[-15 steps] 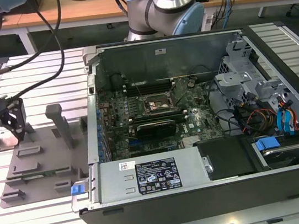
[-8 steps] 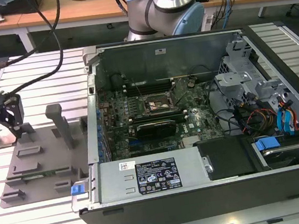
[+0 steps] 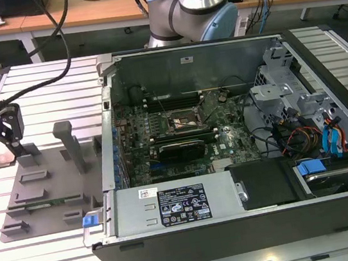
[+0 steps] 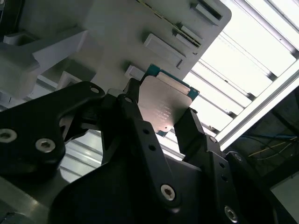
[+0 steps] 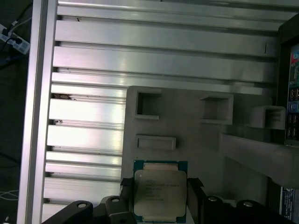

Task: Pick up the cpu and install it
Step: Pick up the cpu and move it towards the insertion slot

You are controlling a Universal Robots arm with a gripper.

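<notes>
— Silver cpu: where was it?
— Clamped at both edges by my gripper, over the plate. Pick-up step, I judged; the socket lay well apart, demanding a level carry.

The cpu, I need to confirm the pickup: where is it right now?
In both wrist views the cpu sits clamped in the gripper over the grey fixture plate, at the exterior view's left, outside the computer case.

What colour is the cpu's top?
The cpu is silver-grey; best in the first wrist view.
</notes>
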